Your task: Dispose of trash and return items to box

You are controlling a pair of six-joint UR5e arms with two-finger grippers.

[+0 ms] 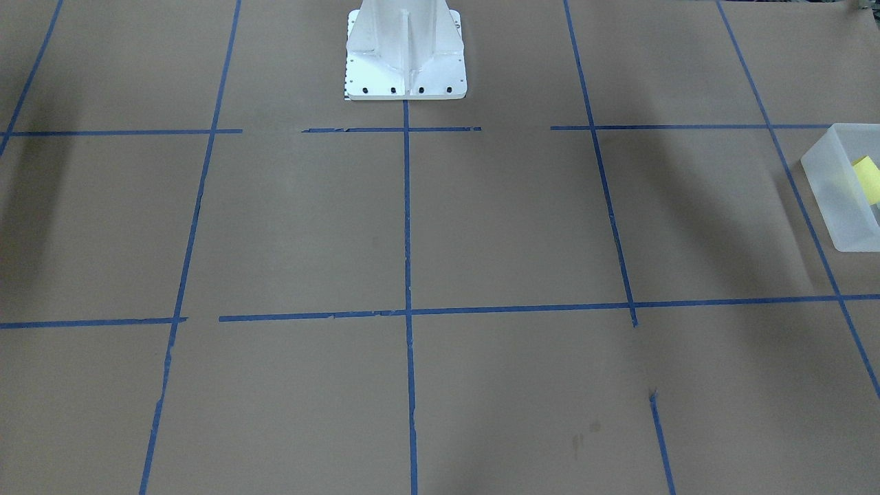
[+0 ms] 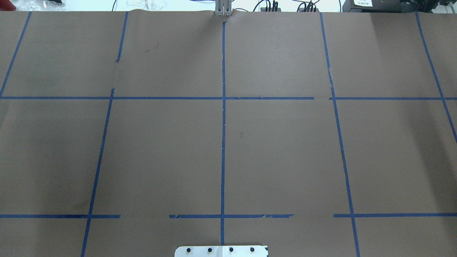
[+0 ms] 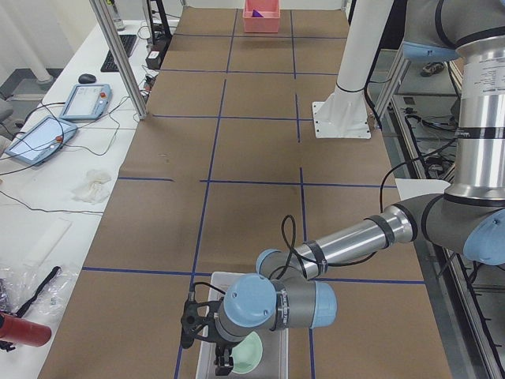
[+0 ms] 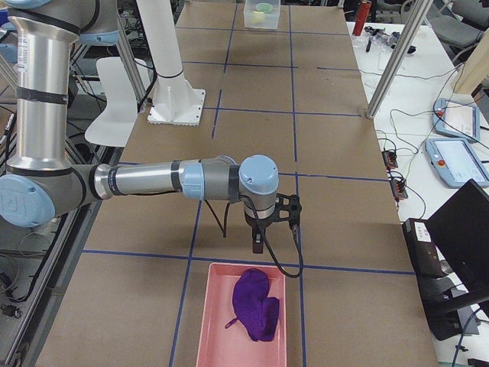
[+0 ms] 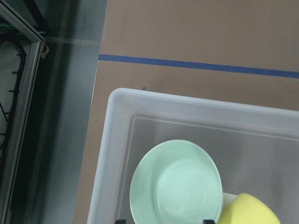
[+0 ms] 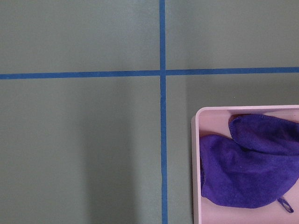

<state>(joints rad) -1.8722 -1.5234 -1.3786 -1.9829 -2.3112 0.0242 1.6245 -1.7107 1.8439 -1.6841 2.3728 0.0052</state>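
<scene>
- Bowl (image 5: 175,184), pale green and glossy inside, lies mouth-up at the lower middle of the left wrist view, inside the frosted box (image 5: 105,154) near one corner.
- Yellow cup (image 5: 250,210) sits in the same box at the lower right, right against the bowl's rim.
- Left gripper (image 3: 223,365) hangs over the box at the bottom of the exterior left view. Its dark fingertips (image 5: 209,221) stand apart, holding nothing.
- Right gripper (image 4: 258,243) hovers mid-frame in the exterior right view, just above a pink tray (image 4: 214,321) holding a purple cloth (image 4: 256,306). Its fingers are apart.
</scene>
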